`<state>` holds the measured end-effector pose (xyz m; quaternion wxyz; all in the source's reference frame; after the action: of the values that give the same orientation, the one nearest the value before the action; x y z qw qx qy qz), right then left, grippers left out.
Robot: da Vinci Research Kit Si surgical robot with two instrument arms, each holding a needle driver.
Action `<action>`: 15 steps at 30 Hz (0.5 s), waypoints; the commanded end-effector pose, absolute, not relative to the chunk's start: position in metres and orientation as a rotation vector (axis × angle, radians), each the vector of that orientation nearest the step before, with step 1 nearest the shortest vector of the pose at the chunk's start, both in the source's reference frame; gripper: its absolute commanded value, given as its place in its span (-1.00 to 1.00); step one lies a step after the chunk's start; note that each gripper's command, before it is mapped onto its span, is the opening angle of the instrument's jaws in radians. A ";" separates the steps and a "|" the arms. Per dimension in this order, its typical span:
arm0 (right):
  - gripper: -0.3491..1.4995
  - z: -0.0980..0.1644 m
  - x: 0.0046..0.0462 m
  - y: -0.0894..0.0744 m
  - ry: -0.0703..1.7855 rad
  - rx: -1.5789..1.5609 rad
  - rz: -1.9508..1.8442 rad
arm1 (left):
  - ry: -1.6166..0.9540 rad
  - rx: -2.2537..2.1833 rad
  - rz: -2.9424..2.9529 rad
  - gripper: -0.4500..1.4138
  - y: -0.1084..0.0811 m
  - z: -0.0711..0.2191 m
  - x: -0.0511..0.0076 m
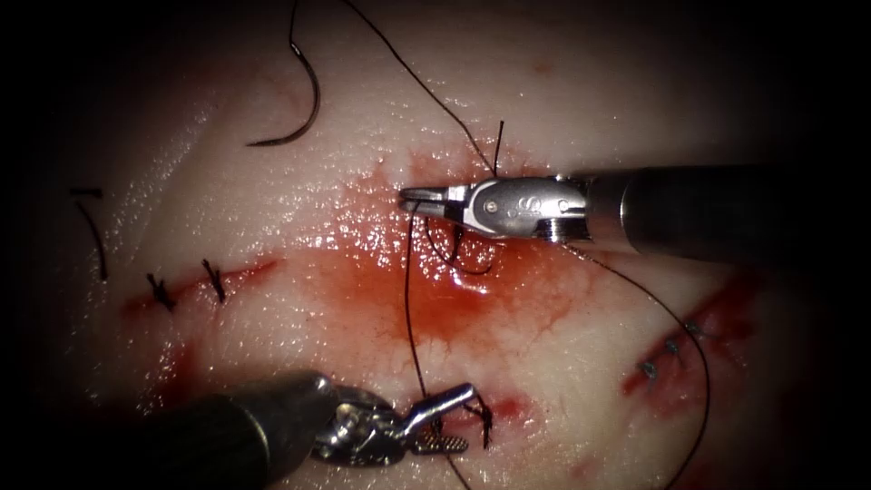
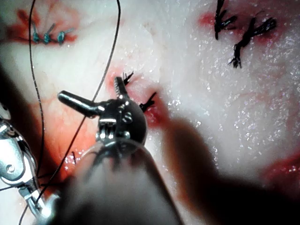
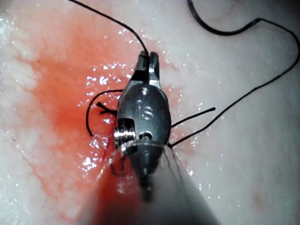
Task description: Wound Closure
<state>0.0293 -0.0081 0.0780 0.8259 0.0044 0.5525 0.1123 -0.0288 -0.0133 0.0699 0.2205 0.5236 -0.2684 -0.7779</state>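
The curved needle (image 1: 311, 102) lies loose on top of the tissue (image 1: 562, 82) at the far upper left, held by neither tool and not in the tissue. My right tool (image 1: 413, 198) comes in from the right over the middle of the cut, shut on the thread (image 1: 408, 290); its jaws (image 3: 149, 63) also appear in the right wrist view. From there the thread runs straight down to my left tool (image 1: 456, 420) at the front, whose jaws stand open with the thread passing between them. The left tool (image 2: 96, 91) holds nothing. A small loop of thread (image 1: 458, 259) sits under the right tool.
Red fluid (image 1: 390, 308) pools over the middle of the cut. Two dark stitches (image 1: 215, 279) close its left end, and pale stitches (image 1: 671, 347) sit at the right. Another dark stitch (image 1: 485, 422) lies beside the left tool. A cut end of thread (image 1: 91, 227) lies far left.
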 end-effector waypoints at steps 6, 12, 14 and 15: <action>-1.00 0.079 0.0298 -0.008 1.171 0.009 0.247 | -0.743 1.451 -2.142 0.48 -0.014 0.071 -0.0296; -1.00 0.080 0.0301 -0.008 1.167 0.009 0.248 | -0.762 1.460 -2.123 0.42 -0.014 0.070 -0.0299; -1.00 0.080 0.0300 -0.008 1.166 0.008 0.248 | -0.768 1.460 -2.117 0.41 -0.014 0.069 -0.0300; -1.00 0.080 0.0300 -0.008 1.164 0.009 0.246 | -0.771 1.461 -2.117 0.41 -0.014 0.069 -0.0300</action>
<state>0.0293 -0.0079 0.0792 0.8287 0.0041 0.5474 0.1169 -0.0294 -0.0144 0.0685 0.2263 0.5299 -0.2799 -0.7679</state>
